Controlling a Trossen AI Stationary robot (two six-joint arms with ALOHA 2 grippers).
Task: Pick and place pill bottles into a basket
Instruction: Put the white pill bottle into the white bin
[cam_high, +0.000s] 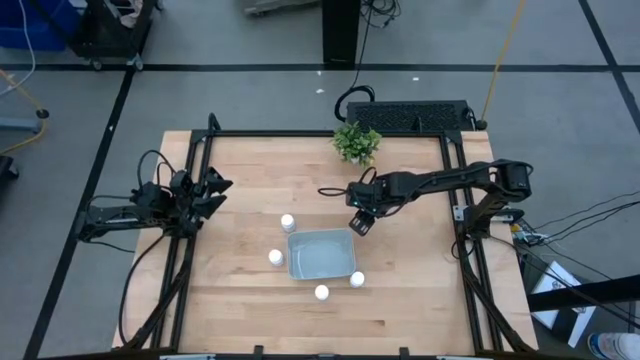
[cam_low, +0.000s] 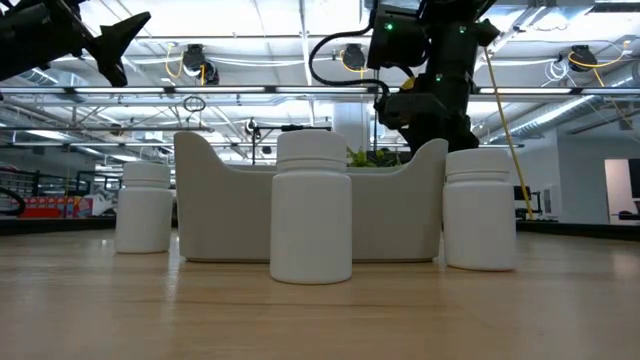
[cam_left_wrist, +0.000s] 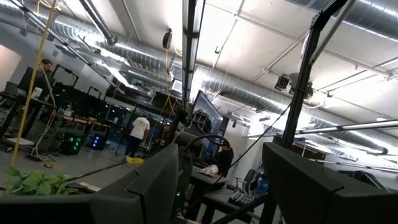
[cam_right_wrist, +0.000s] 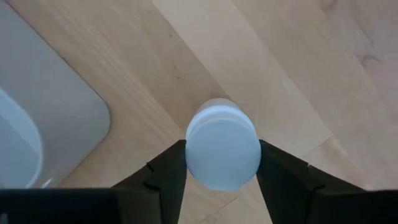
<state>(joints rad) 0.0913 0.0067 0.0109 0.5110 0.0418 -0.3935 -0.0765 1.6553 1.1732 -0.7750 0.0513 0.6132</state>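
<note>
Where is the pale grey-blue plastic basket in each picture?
High view: the shallow pale grey-blue plastic basket sits mid-table.
Low view: centre, its wide wall facing us.
Left wrist view: not in it.
Right wrist view: one rounded corner, beside the gripped white pill bottle.
Shared landmark: the small green leafy plant behind it.

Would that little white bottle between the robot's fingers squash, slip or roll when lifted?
The pill bottle looks like hard plastic, so it probably won't squash. Its smooth round wall could slip or twist between the right gripper's flat fingers. Dropped on its side, it would likely roll across the wooden table.
</note>
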